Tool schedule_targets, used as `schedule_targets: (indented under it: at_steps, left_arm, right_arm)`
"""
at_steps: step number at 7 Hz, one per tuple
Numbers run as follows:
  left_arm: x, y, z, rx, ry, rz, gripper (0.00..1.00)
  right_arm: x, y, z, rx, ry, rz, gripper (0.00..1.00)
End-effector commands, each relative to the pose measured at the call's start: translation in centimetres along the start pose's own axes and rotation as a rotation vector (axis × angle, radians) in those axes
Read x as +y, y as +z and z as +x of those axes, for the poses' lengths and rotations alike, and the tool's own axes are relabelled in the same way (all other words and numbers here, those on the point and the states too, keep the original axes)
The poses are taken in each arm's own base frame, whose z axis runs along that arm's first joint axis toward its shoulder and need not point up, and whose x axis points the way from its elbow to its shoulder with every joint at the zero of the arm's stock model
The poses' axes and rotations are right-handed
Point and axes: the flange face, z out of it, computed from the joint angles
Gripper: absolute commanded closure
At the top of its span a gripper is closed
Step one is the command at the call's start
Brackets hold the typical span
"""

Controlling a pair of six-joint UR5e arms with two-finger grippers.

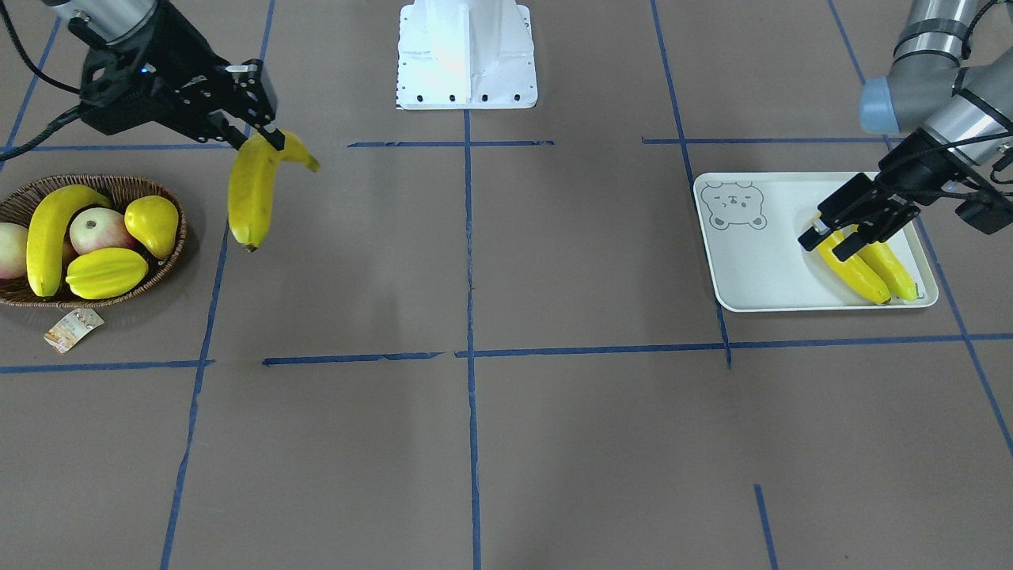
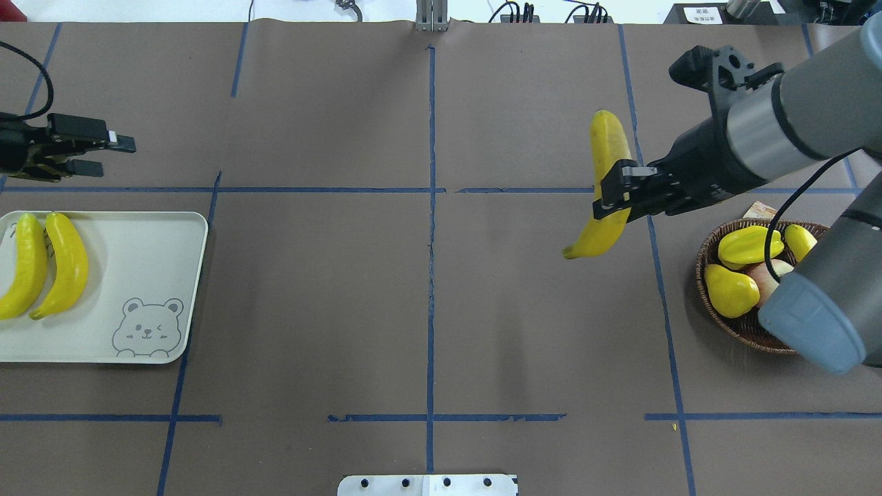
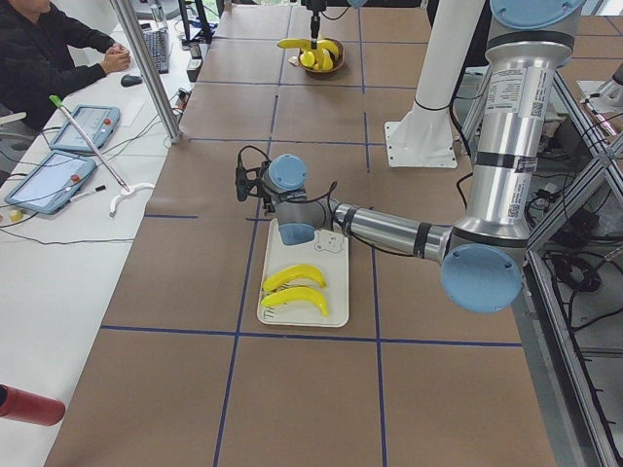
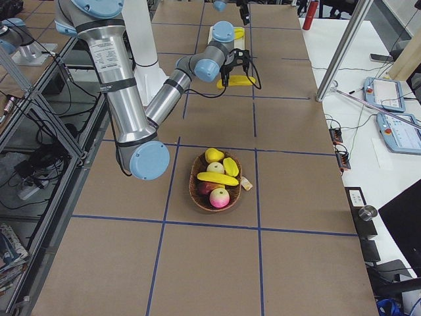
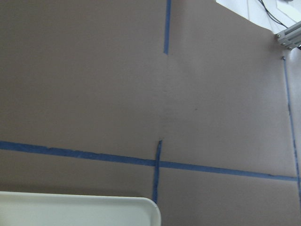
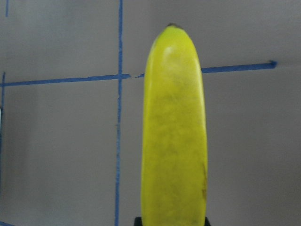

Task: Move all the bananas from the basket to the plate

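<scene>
your right gripper (image 1: 265, 136) pinches the long glossy yellow banana (image 1: 249, 198) near one end, so it could swing loose; the left gripper (image 2: 114, 156) stands spread.

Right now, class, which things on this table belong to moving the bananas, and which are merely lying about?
Job: held banana, right gripper, basket banana, two plate bananas, basket, plate.
Lying about: pear, starfruit, two apples, paper tag.
</scene>
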Motion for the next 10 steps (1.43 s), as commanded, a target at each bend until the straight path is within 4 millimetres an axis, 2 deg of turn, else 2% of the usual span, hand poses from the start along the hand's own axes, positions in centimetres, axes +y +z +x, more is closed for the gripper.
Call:
schedule_targets:
  at_steps: [1, 3, 4, 5, 6, 7, 9, 10]
  left_arm:
    - [2.6, 3.6, 8.2, 0.186, -0.167, -0.040, 0.01]
    - [7.5, 8.5, 16.4, 0.284, -0.223, -0.142, 0.01]
    - [8.2, 8.5, 20.2, 0.336, -0.266, -0.169, 0.01]
    - [10.0, 8.7, 22.5, 0.366, -0.279, -0.212, 0.01]
    - [11.1, 9.4, 23.1, 0.371, -0.278, -0.233, 0.01]
    - [12.9, 10.3, 24.5, 0.385, -0.262, -0.270, 0.01]
    - [14.8, 11.2, 25.3, 0.395, -0.261, -0.300, 0.01]
    - [16.7, 12.6, 26.4, 0.414, -0.270, -0.297, 0.01]
  right_arm:
    - [3.6, 3.3, -4.5, -0.086, 0.027, 0.001, 0.98]
    - [5.4, 3.9, -8.3, -0.139, -0.002, -0.039, 0.99]
    - [6.2, 4.2, -10.0, -0.161, -0.023, -0.053, 0.99]
    - [6.9, 4.9, -11.5, -0.173, -0.037, -0.061, 0.99]
    - [7.4, 5.5, -12.1, -0.175, -0.044, -0.063, 0.99]
    - [7.4, 5.9, -13.4, -0.184, -0.051, -0.066, 0.99]
    - [7.3, 6.0, -13.7, -0.188, -0.053, -0.066, 0.99]
    - [7.3, 6.0, -13.8, -0.189, -0.054, -0.067, 0.99]
